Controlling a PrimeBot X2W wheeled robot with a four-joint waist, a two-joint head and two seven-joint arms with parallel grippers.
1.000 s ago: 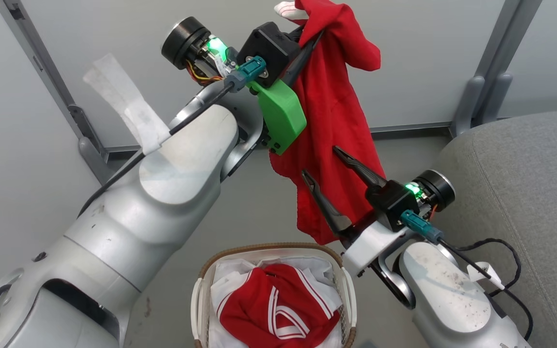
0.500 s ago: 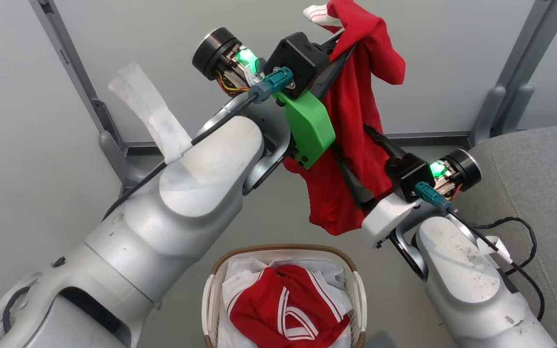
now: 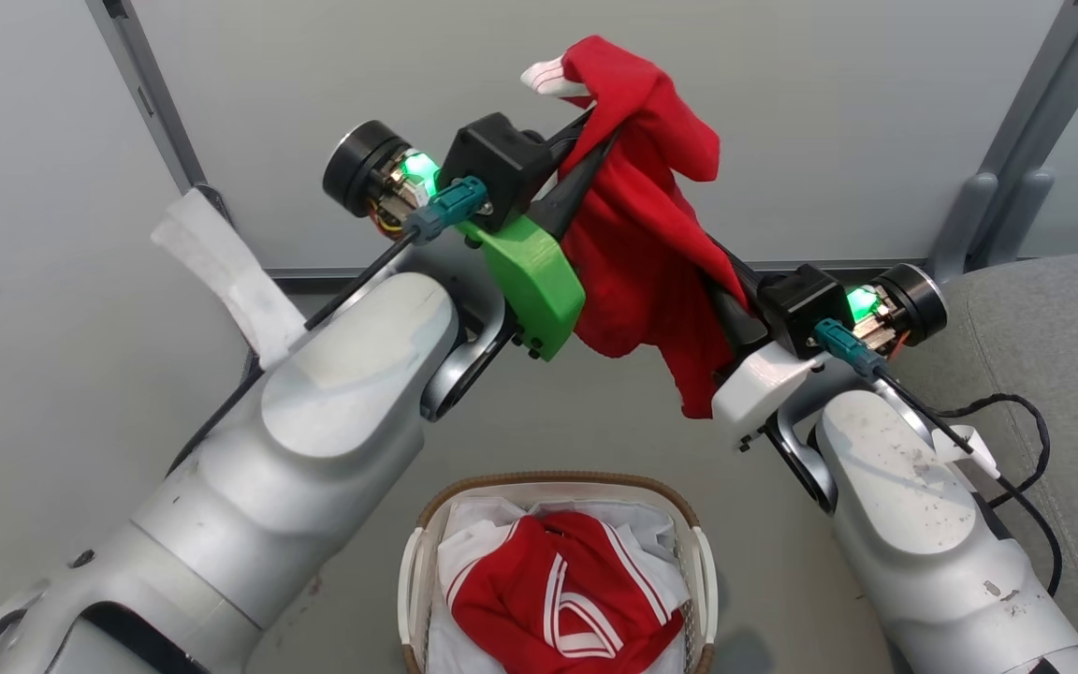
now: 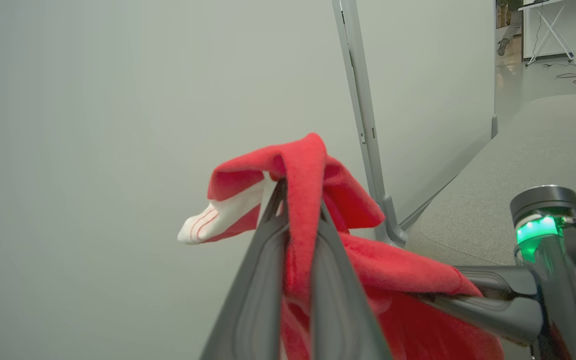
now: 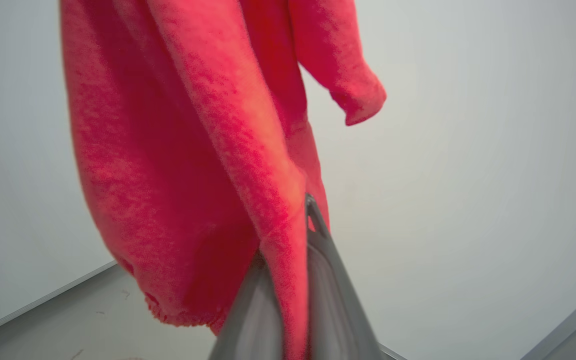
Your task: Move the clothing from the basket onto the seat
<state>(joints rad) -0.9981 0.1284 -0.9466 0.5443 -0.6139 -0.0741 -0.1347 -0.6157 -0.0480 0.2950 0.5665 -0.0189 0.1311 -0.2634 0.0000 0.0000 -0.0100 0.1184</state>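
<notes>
Both grippers are clamped shut on the same red garment. From the head view, the left gripper (image 3: 600,126) pinches the red garment (image 3: 637,243) near its top, up against the pale wall, with a white cuff (image 3: 548,75) poking out above the fingers. The right gripper (image 3: 721,281) has closed on a lower fold, so the cloth hangs in the air between the two arms, above the basket (image 3: 693,571). A second red garment (image 3: 558,599) with white stripes lies bunched in the basket on the white liner (image 3: 473,548). The grey seat (image 3: 1044,318) sits off to the robot's right, with none of the clothing on it.

From the left wrist view, the left gripper (image 4: 300,200) has its two fingers pressed together with red fabric drooping over their tips. The white cuff (image 4: 213,220) sticks out to one side. The right gripper (image 4: 448,295) bites the cloth lower down, and the seat (image 4: 518,165) is beyond.

From the right wrist view, the right gripper (image 5: 290,240) is shut on a fold of the red garment (image 5: 168,150), which hangs above the fingers.
</notes>
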